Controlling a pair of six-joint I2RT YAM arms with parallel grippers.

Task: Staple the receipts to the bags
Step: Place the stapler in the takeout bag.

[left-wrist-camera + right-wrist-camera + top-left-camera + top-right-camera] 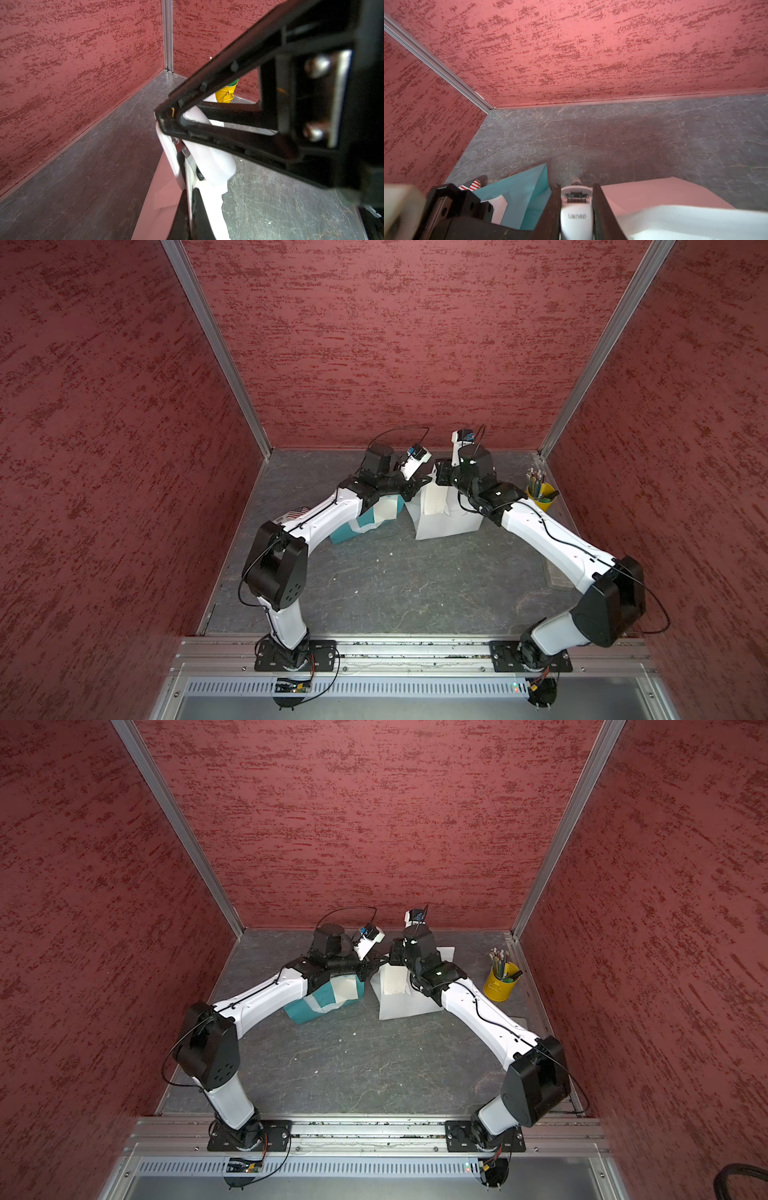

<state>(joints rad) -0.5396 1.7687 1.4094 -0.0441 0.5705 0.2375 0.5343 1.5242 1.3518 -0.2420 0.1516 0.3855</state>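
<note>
Status: right pincer (576, 186) grips the small white stapler (576, 216). The left pincer (164, 120) is closed, tip against it, above the large white bag (449, 524) and its thin white paper receipt (435, 499). Risk: pressing could twist the stapler so it misses the loose receipt; the second receipt (384, 508) lies on the small teal bag (347, 533). Only the yellow metal cup (540, 494) shows contents, pencils (536, 479); bag contents unseen.

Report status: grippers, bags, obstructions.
Left gripper shut; right gripper shut on small white stapler. White paper receipts on teal bag, white bag. Yellow pencil cup clear.
</note>
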